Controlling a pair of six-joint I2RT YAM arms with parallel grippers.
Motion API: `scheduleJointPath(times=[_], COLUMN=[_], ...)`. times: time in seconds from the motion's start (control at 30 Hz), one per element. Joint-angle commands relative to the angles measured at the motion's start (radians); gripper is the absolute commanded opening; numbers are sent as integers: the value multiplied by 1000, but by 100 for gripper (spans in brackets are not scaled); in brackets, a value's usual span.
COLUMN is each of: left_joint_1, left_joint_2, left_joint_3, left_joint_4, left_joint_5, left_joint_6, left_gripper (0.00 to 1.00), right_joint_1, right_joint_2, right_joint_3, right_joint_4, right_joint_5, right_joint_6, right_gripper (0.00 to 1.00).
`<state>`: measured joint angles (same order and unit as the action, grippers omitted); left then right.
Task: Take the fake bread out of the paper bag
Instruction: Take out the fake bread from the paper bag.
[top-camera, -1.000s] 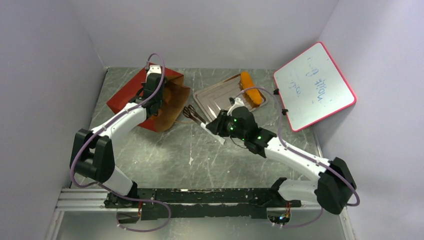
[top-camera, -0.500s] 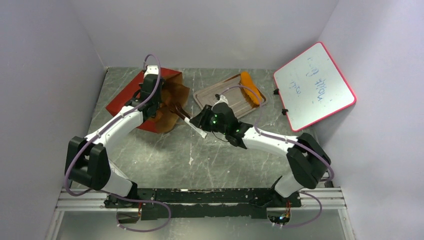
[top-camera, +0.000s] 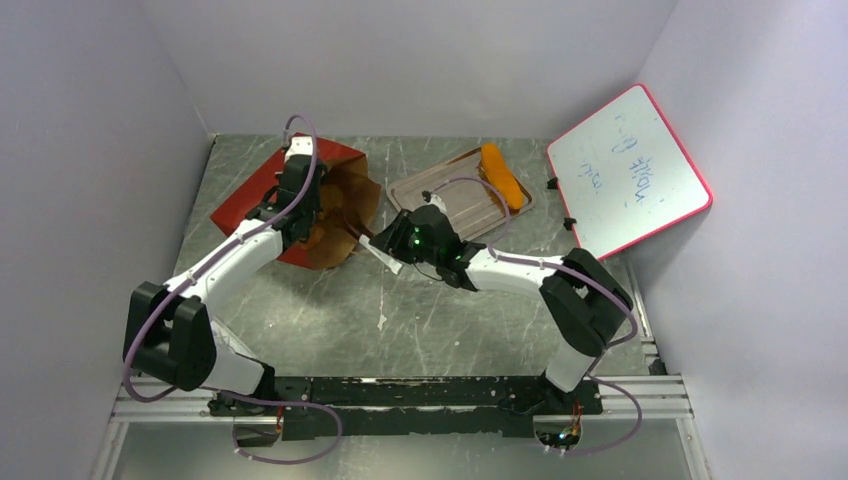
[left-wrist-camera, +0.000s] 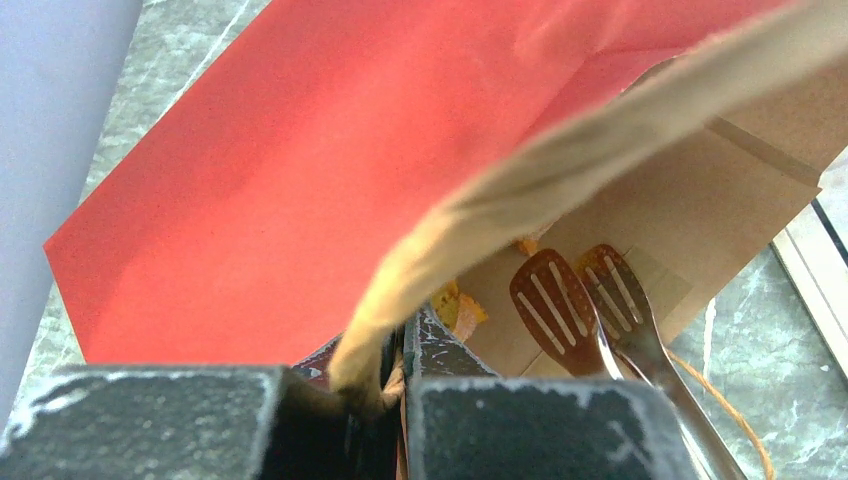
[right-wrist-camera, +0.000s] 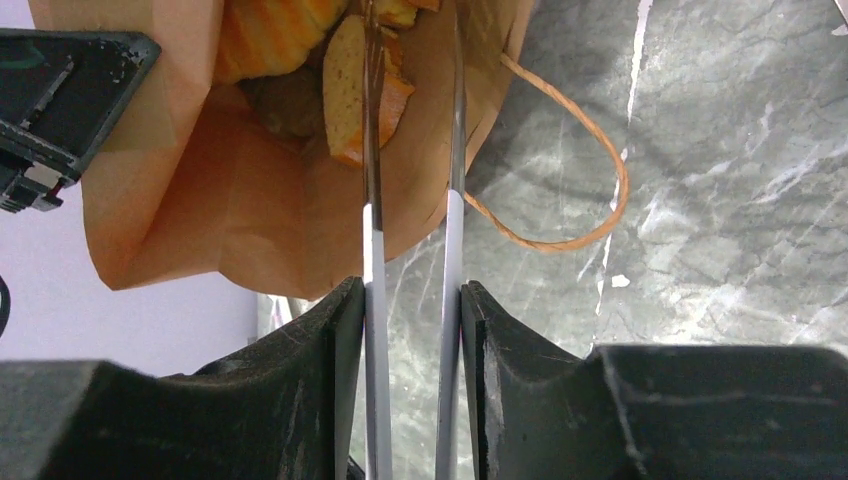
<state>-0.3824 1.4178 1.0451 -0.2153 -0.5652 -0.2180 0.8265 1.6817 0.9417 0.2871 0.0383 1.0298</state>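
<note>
Your left arm stretches forward along the left side of the table, and your left gripper (left-wrist-camera: 400, 345) has its fingers pressed together on the brown rim of the paper bag (left-wrist-camera: 290, 180), pinching that edge and holding it up above the lower wall. The bag lies on its red side at the far left of the table (top-camera: 400, 310), with its mouth facing the middle. Your right arm is folded sharply at the elbow and reaches leftward across the middle. Your right gripper (right-wrist-camera: 410, 325) has its jaws loosely around the two handles of a pair of metal tongs (right-wrist-camera: 368, 240), which point straight into the bag's mouth. The slotted tips sit close side by side inside the bag. The fake bread (right-wrist-camera: 355, 85) is inside the bag near the mouth: a speckled slice with a ridged roll beside it. One tong arm crosses the slice, but you cannot tell whether the tips actually grip it. A cord handle (right-wrist-camera: 590, 190) loops onto the table beside the mouth. One long loaf (top-camera: 502, 176) lies on the grey tray (top-camera: 455, 200), well apart from the bag.
</note>
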Motion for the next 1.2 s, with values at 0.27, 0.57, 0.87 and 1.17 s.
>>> scheduleJointPath(times=[0.27, 0.57, 0.87, 1.17], left_joint_1=[-6, -6, -7, -6], left_joint_2=[-43, -51, -61, -76], left_joint_3=[-18, -19, -23, -29], left_joint_4=[-3, -8, -3, -5], left_joint_5=[8, 7, 4, -3], left_joint_6=[-18, -23, -11, 3], left_gripper=[7, 7, 7, 7], right_joint_1=[-7, -14, -15, -15], right_joint_2=[73, 107, 157, 192], right_joint_3=[54, 36, 54, 89], right_joint_4=[98, 145, 151, 172], right_joint_5=[-9, -9, -5, -24], right_joint_6=[120, 203, 223, 232], right_gripper=[41, 41, 41, 41])
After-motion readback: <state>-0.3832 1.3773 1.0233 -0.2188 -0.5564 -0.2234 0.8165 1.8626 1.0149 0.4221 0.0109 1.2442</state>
